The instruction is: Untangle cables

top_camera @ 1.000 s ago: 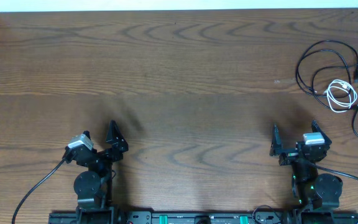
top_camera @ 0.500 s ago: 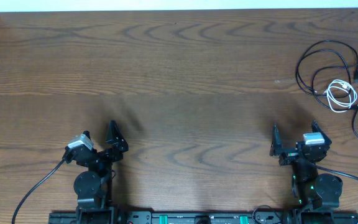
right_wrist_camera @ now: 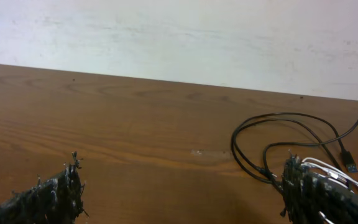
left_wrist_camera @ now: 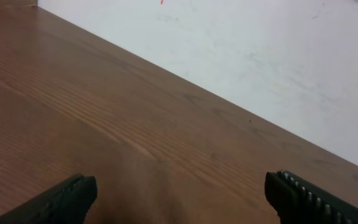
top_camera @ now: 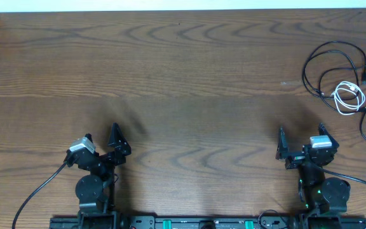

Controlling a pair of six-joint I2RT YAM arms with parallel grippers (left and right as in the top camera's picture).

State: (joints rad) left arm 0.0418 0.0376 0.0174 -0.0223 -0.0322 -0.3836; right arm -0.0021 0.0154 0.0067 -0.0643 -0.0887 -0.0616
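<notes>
Cables (top_camera: pixel 347 95) (limp, light, snag-prone) lie beyond right gripper (top_camera: pixel 301 129); it and left gripper (top_camera: pixel 101 132) gape empty. Likely hold: an outer black loop (top_camera: pixel 305 70).

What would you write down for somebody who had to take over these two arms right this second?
Left gripper: open, empty, raised at the near side of the table.
Right gripper: open, empty, also at the near side.
Cables: heaped at the table's far right, black loops with the white cable among them, one black loop running off the overhead view. Neither gripper touches them.
Done: nothing; the heap looks tangled.
Left: everything. The right arm is nearer, so it probably goes first, picks one cable and draws it clear of the rest.
</notes>
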